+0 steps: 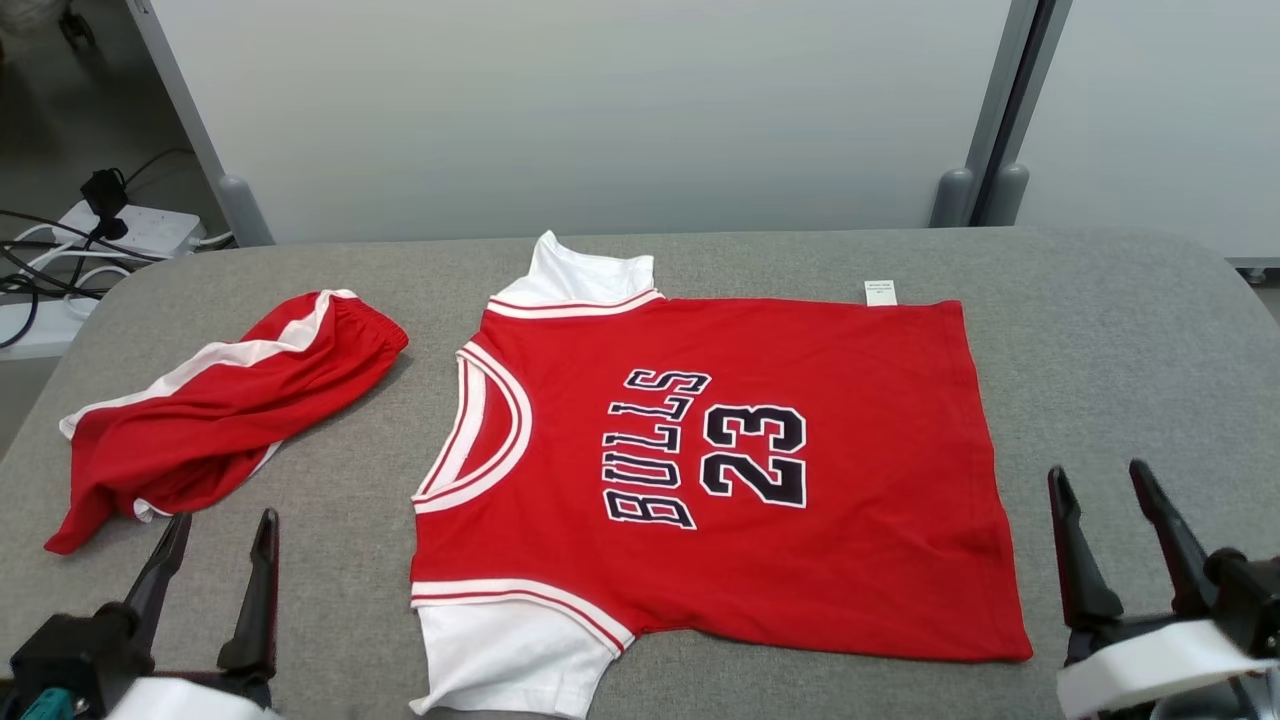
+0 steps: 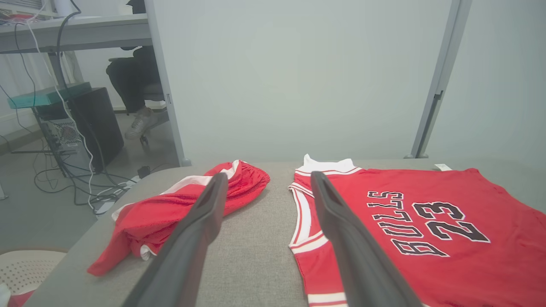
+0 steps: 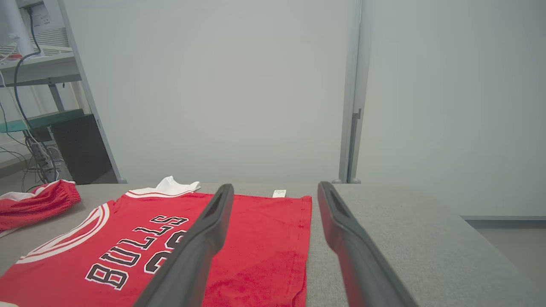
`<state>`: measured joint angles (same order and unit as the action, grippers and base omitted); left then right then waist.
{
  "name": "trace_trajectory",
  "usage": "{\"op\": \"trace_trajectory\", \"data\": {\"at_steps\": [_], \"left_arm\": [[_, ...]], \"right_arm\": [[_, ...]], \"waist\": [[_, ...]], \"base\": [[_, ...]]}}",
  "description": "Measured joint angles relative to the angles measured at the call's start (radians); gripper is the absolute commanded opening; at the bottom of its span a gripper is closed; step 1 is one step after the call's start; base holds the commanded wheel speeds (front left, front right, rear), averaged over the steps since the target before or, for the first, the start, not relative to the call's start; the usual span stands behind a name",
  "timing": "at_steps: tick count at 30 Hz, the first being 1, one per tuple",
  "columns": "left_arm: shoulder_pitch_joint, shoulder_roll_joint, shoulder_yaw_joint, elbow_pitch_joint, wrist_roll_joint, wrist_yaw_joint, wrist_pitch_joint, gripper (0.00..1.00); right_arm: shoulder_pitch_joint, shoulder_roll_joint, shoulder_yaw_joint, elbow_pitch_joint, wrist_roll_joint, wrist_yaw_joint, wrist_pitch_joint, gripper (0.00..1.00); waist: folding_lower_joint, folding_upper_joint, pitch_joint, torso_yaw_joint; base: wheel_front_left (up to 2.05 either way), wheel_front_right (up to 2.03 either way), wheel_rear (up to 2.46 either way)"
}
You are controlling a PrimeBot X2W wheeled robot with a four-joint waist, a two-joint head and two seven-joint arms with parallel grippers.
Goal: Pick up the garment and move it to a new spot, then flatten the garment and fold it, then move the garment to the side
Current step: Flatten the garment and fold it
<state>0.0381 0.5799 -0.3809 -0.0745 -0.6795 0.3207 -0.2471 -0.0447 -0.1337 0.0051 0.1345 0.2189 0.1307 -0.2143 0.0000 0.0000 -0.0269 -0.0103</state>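
1. Jersey (image 1: 720, 470) lies flat mid-worktop (image 1: 1100, 340), between the left claw (image 1: 224, 518) and right claw (image 1: 1097, 470), both spread wide, empty.
2. Crumpled red shorts (image 1: 230, 420) sit beyond the left claw.
3. Left wrist view adds a seated person's legs (image 2: 132, 81); head view, a power strip (image 1: 140, 228).

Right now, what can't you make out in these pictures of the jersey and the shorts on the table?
- Head view: the print on the white tag at the jersey hem is too small to read.
- Head view: the shorts lie bunched, and their own folds hide their full shape.
- Left wrist view: a seated person is mostly hidden above the legs by a desk.
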Motion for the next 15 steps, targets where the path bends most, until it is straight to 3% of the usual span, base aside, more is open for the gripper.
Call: {"op": "trace_trajectory", "data": {"at_steps": [6, 15], "left_arm": [[0.108, 0.046, 0.042, 0.013, -0.048, -0.021, 0.001, 1.00], [0.207, 0.016, 0.063, -0.006, -0.060, -0.022, 0.000, 1.00]], "right_arm": [[0.104, 0.014, -0.029, -0.002, -0.013, 0.000, 0.033, 1.00], [0.226, 0.056, -0.051, -0.054, -0.044, 0.000, 0.062, 1.00]], "waist": [[0.0000, 0.0000, -0.023, -0.005], [-0.0001, 0.0000, -0.057, -0.001]], "base": [[0.00, 0.00, 0.00], [0.00, 0.00, 0.00]]}}
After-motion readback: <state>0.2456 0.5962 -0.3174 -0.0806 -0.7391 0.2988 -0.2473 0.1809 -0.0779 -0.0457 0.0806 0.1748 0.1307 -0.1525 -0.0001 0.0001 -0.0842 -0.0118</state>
